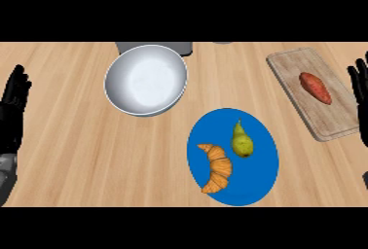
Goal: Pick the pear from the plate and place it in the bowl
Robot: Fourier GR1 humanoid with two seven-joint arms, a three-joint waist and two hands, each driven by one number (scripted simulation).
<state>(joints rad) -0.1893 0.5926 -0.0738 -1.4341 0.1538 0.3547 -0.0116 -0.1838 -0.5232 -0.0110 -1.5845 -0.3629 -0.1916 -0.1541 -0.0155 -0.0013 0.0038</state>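
Observation:
A green-yellow pear [242,140] lies on a blue plate [257,170] at the lower middle-right of the head view, its stem end pointing away from me. Beside it on the same plate lies a croissant [217,168]. A white-grey bowl [146,80] stands up and to the left of the plate, with nothing inside. My left hand [13,109] rests open at the left edge, fingers up. At the right edge my right hand [358,87] rests open too, partly cut off. Both hands are well apart from the pear.
A wooden cutting board [302,68] lies at the upper right with a reddish sweet potato [315,87] on it. A grey object [179,46] shows behind the bowl at the counter's far edge. Bare wood counter [86,155] spreads at the lower left.

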